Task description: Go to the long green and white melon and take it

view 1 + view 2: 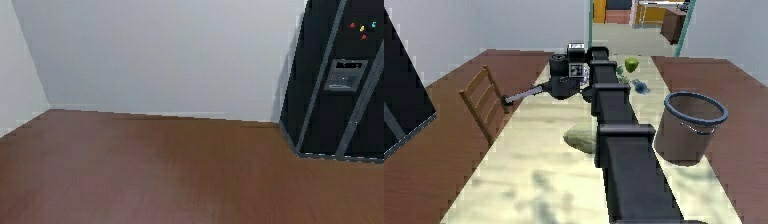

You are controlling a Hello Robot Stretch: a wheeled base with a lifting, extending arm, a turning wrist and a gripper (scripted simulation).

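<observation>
Arm out over the table
Whether the claw holds anything, I cannot tell. An olive oblong lies beside the arm — perhaps the melon: heavy, stiff, slick; take it across its narrow middle.

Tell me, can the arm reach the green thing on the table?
Probably yes: the arm stretches across the table, and the green thing lies near its far end with nothing between.

Your arm: a dark square bar
It runs in stepped black segments; at the far end you see two black-marked white squares and, left of them, the dark gripper with thin grey fingers.
</observation>
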